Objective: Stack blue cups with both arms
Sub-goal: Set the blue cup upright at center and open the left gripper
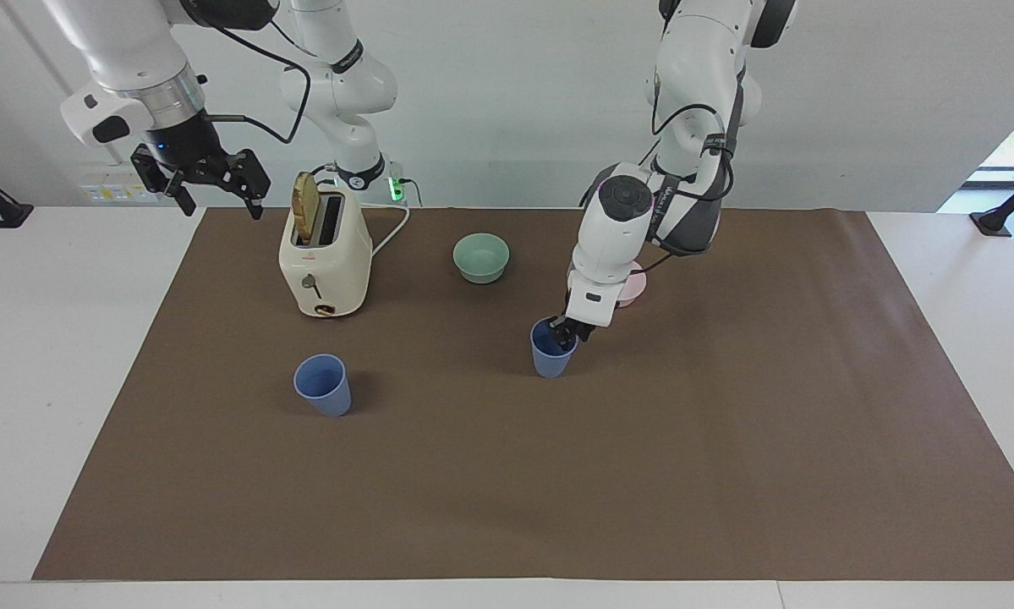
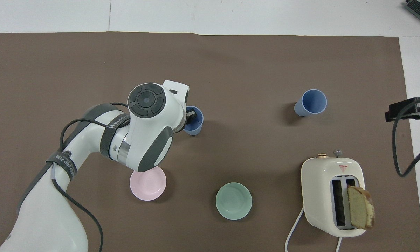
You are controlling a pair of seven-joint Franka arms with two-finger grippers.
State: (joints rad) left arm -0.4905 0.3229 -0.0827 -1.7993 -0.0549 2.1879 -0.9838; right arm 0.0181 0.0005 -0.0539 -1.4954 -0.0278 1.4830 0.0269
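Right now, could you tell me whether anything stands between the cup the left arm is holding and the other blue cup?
Nothing visible does. The left gripper grips the rim of the held blue cup; bare brown mat runs from it to the free blue cup. The toaster and green bowl sit nearer the robots, off that line.

Left pincer [image 2: 191,115] at the rim of one blue cup [image 2: 194,123]; other blue cup [image 2: 311,102] apart.

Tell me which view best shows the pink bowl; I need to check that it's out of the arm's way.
The overhead view. There most of the pink bowl shows, only its rim farthest from the robots covered by the left arm's wrist. In the facing view only a sliver of it shows past the same arm.
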